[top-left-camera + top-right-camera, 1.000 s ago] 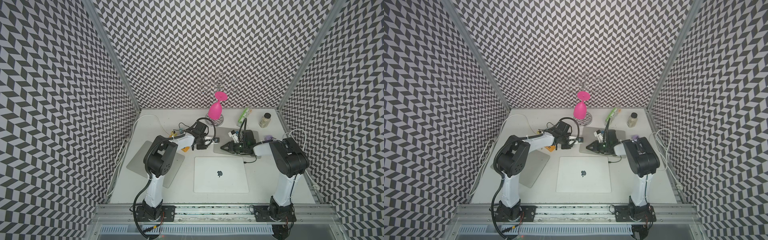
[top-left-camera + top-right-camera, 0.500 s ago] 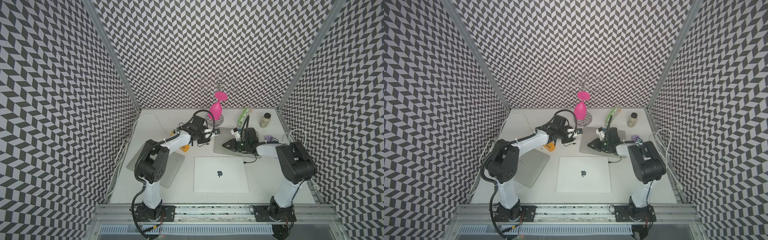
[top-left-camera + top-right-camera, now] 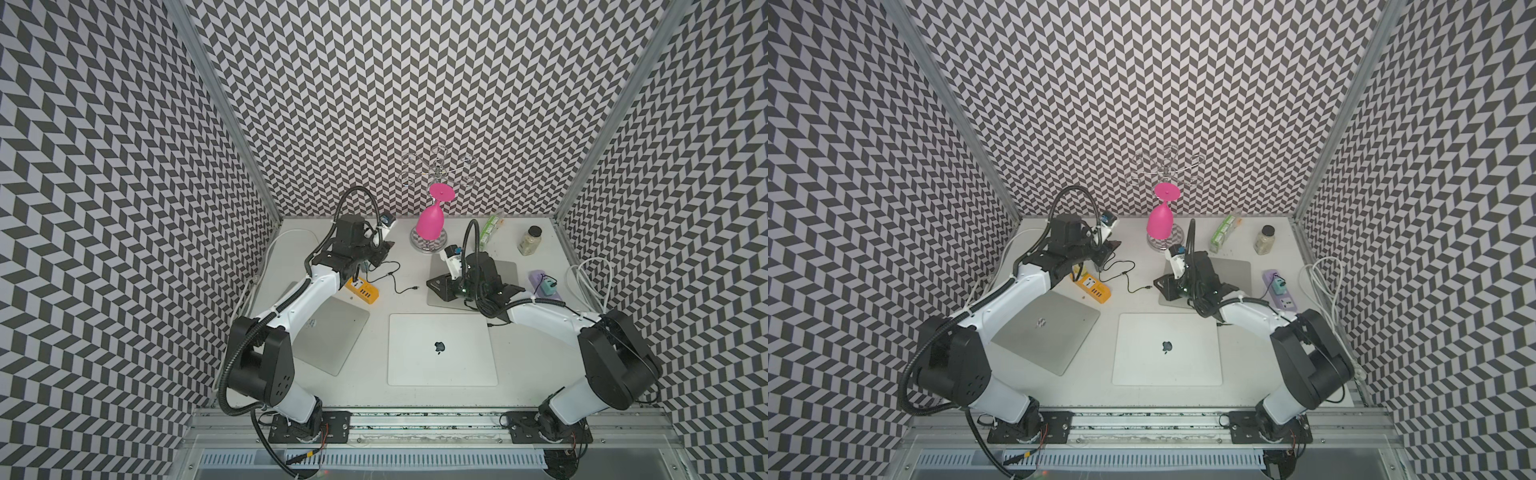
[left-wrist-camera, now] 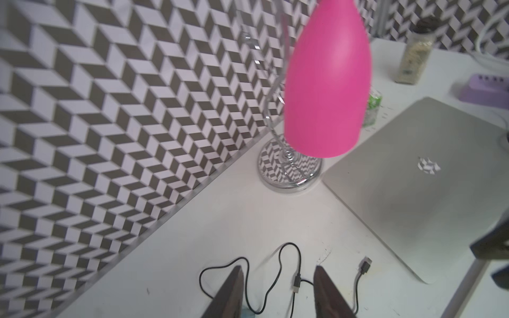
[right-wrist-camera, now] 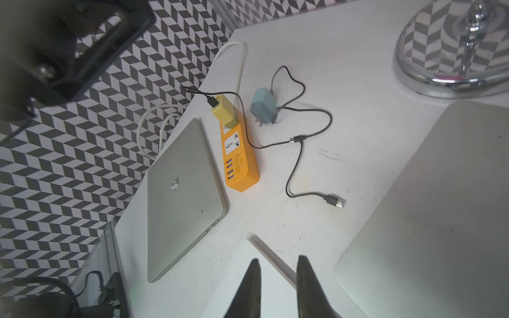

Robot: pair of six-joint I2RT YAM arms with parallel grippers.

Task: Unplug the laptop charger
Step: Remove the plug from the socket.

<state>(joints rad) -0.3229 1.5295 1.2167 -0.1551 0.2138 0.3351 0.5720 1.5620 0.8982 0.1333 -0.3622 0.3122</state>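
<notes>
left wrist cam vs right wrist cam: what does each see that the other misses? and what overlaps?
Left wrist only: the pink glass hanging upside down on the rack, the spice jar and the purple power strip.
Right wrist only: the orange power strip with the yellow charger plugged in, and the silver laptop beside it.
Both: the loose USB plug of the black cable, the chrome rack base, and the rear laptop next to that base.

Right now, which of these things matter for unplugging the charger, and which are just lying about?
In the job: left gripper, blue charger lying unplugged, black cable, orange power strip.
Lying about: pink glass, jar, green packet, purple power strip.
</notes>
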